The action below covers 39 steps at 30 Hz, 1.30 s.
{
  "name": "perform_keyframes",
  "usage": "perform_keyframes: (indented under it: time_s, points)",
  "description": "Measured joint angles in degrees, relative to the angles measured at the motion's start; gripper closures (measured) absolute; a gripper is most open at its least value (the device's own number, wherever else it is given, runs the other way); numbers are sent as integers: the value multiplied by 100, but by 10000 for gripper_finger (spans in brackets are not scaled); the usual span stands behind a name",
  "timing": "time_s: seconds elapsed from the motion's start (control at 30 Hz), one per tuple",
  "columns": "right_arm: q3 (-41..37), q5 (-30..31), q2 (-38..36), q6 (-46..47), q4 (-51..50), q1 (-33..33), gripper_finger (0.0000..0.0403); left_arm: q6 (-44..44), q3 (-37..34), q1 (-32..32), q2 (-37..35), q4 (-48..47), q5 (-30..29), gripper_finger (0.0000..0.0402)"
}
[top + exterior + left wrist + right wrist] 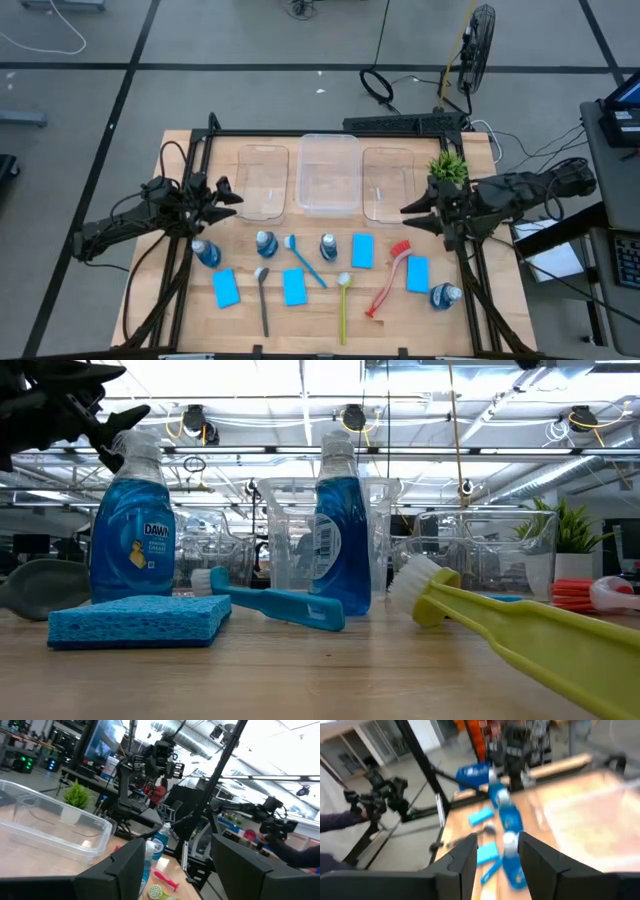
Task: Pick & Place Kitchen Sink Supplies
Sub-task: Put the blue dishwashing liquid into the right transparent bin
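Note:
Several blue bottles stand upright on the wooden table [480, 320]: one at the left [205, 252], two mid-table [266, 243] [328, 246], one at the right [445, 295]. Flat blue sponges [226, 288] [294, 286] [362, 251] [417, 273] lie among them. So do the dark [262, 300], blue [305, 262], yellow-green [343, 305] and red [388, 282] brushes. My left gripper [232, 192] hovers open by the left tub. My right gripper [410, 217] hangs open above the table near the right tub, nothing between its fingers [465, 855].
Three clear plastic tubs [262, 182] [328, 172] [388, 183] stand in a row along the table's far side. A small green potted plant [447, 167] sits at the far right, beside my right arm. A black frame runs around the table.

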Motion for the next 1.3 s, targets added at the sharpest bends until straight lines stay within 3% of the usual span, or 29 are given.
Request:
perform_keyframes:
  time_s: [0.23, 0.83, 0.97, 1.3]
  points:
    - [374, -811, 256, 998, -790, 0, 273, -2, 0, 0, 0, -7, 121, 174]
    - [386, -3564, 375, 4269, -1712, 0, 273, 8, 0, 0, 0, -399, 116, 174]
    - [386, -3881, 341, 4889, -1854, 0, 273, 79, 0, 0, 0, -531, 115, 174]
    - [386, -4033, 28, 6118, -2741, 0, 273, 144, 0, 0, -1, -522, 70, 174]
